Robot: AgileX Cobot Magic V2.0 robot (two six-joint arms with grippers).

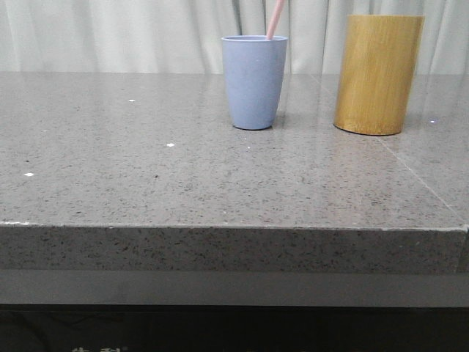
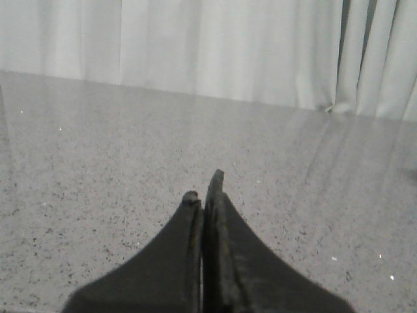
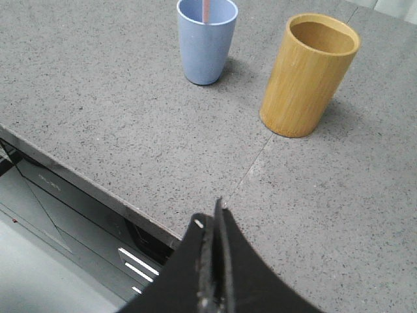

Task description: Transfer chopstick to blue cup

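Observation:
The blue cup (image 1: 254,82) stands upright at the back middle of the grey table. A pale pink chopstick end (image 1: 275,19) sticks up out of it, leaning right. The right wrist view shows the blue cup (image 3: 206,42) with the pink chopstick (image 3: 206,11) inside it. My left gripper (image 2: 204,189) is shut and empty over bare tabletop, and neither cup shows in its view. My right gripper (image 3: 212,215) is shut and empty above the table's front edge, well short of both cups. Neither gripper shows in the front view.
A taller yellow-brown bamboo cylinder (image 1: 377,74) stands upright to the right of the blue cup; in the right wrist view (image 3: 307,75) it looks empty. The table's front edge (image 1: 234,227) runs across the front view. White curtains (image 1: 117,33) hang behind the table.

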